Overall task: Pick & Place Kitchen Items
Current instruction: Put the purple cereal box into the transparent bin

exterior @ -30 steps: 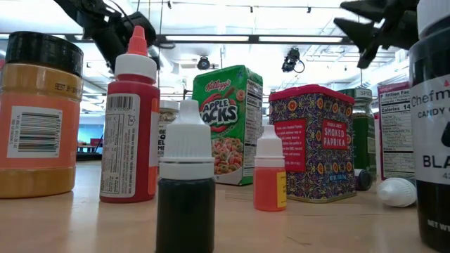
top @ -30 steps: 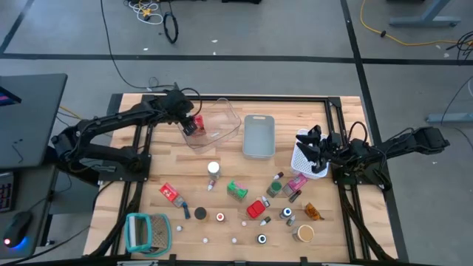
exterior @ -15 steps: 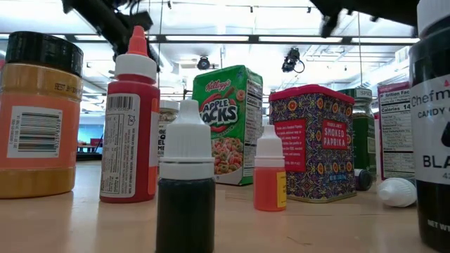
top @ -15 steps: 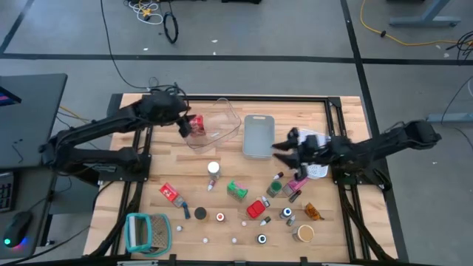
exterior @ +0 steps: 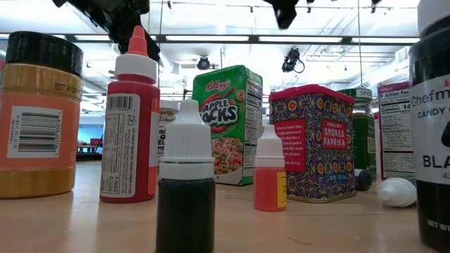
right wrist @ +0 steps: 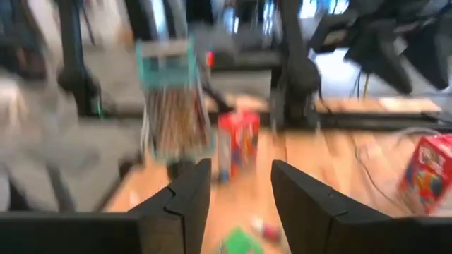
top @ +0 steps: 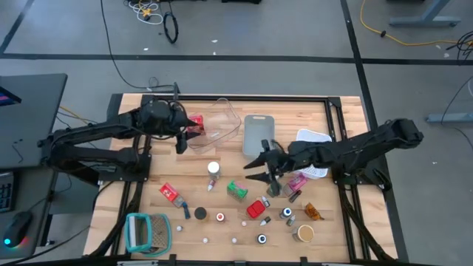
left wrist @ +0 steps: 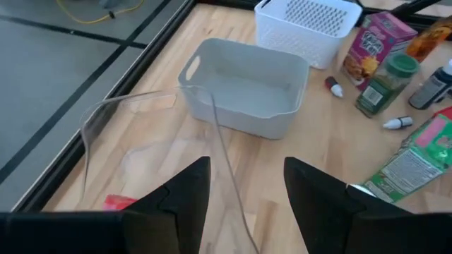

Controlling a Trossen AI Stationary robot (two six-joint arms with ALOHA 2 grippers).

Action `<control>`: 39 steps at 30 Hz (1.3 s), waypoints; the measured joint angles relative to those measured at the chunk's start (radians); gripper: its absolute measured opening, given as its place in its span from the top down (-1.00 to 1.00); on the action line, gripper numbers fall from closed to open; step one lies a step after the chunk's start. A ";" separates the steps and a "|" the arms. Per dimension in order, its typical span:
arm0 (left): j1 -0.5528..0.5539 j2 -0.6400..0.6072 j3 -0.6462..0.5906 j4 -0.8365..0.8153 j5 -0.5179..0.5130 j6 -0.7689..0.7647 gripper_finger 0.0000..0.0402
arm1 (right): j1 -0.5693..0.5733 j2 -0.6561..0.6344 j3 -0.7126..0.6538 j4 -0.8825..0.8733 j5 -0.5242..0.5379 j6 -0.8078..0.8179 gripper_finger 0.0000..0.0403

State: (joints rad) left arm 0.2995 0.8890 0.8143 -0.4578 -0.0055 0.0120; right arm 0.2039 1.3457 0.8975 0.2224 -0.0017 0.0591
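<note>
Kitchen items lie on the near half of the table: a white-capped bottle [top: 213,169], a green packet [top: 236,191], red packets [top: 170,193] [top: 256,209], a brown jar [top: 303,233] and small bottles. One red packet [top: 196,124] lies in the clear bin [top: 222,118]. My left gripper [top: 182,142] [left wrist: 244,176] hangs open just left of that bin, nothing between its fingers. My right gripper [top: 255,168] [right wrist: 236,176] is open in the air over the table's middle, near the grey bin [top: 259,137], above the items.
A white basket [top: 316,138] stands at the far right, partly under my right arm. A teal-and-white ribbed holder [top: 146,230] lies at the near left corner. Bare wood shows between the clear bin and the items.
My left gripper has risen at the clear bin's left side; the red packet stays in the bin. My right gripper has swung from the white basket toward the table's middle, tipping up toward level, open throughout.
</note>
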 joint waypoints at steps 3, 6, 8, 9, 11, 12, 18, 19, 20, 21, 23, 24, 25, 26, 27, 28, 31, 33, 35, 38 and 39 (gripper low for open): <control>-0.013 0.000 0.000 0.006 -0.001 0.000 0.06 | 0.011 -0.024 0.146 -0.406 0.033 -0.038 0.21; -0.019 0.000 0.000 0.005 -0.001 0.001 0.06 | 0.023 -0.030 0.276 -0.792 0.158 0.016 0.21; -0.020 0.000 0.000 0.003 -0.001 0.001 0.06 | 0.024 -0.031 0.325 -0.974 0.217 0.067 0.21; -0.020 0.000 0.000 0.000 -0.001 -0.002 0.06 | 0.024 -0.031 0.340 -1.038 0.227 0.098 0.21; -0.020 0.000 0.000 -0.002 -0.001 -0.014 0.06 | 0.023 -0.031 0.348 -1.150 0.210 0.161 0.21; -0.020 0.000 0.000 -0.005 -0.001 -0.022 0.06 | 0.023 -0.031 0.345 -1.203 0.181 0.193 0.21; -0.020 0.001 -0.001 -0.004 -0.001 0.007 0.06 | 0.024 -0.031 0.257 -1.365 -0.010 0.329 0.21; -0.020 0.001 -0.001 -0.004 -0.001 0.008 0.06 | 0.024 -0.031 0.237 -1.365 -0.021 0.330 0.21; -0.020 0.001 -0.001 -0.004 -0.001 0.008 0.06 | 0.024 -0.031 0.217 -1.365 -0.032 0.327 0.21; -0.020 0.001 -0.001 -0.004 -0.002 0.009 0.06 | 0.024 -0.031 0.196 -1.361 -0.047 0.321 0.21; -0.020 0.001 -0.001 -0.004 -0.006 0.012 0.06 | 0.024 -0.031 0.156 -1.339 -0.073 0.294 0.21; -0.020 0.001 -0.001 -0.004 -0.009 0.011 0.06 | 0.024 -0.030 0.141 -1.329 -0.081 0.275 0.21; -0.020 0.001 -0.001 -0.004 -0.009 0.012 0.06 | 0.024 -0.031 0.128 -1.318 -0.080 0.252 0.21; -0.020 0.001 -0.001 -0.004 -0.009 0.012 0.06 | 0.023 -0.033 0.116 -1.308 -0.078 0.231 0.21; -0.019 0.001 -0.001 -0.004 -0.009 0.012 0.06 | 0.023 -0.034 0.105 -1.299 -0.076 0.218 0.21; -0.019 0.001 -0.001 -0.004 -0.009 0.012 0.06 | 0.023 -0.034 0.097 -1.292 -0.070 0.209 0.21; -0.019 0.001 -0.001 -0.004 -0.009 0.011 0.06 | 0.023 -0.034 0.088 -1.271 -0.066 0.181 0.27; -0.019 0.001 -0.001 -0.004 -0.009 0.011 0.06 | 0.023 -0.034 0.088 -1.268 -0.063 0.161 0.37; -0.019 0.001 -0.001 -0.004 -0.009 0.011 0.06 | 0.023 -0.033 0.087 -1.268 -0.059 0.145 0.52; -0.019 0.001 -0.001 -0.004 -0.009 0.011 0.06 | 0.022 -0.033 0.086 -1.267 -0.056 0.138 0.77; -0.019 0.001 -0.001 -0.004 -0.009 0.011 0.06 | 0.022 -0.032 0.086 -1.265 -0.055 0.142 0.86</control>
State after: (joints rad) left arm 0.2802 0.8898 0.8135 -0.4618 -0.0143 0.0235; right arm 0.2260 1.3134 0.9833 -1.0428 -0.0565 0.2013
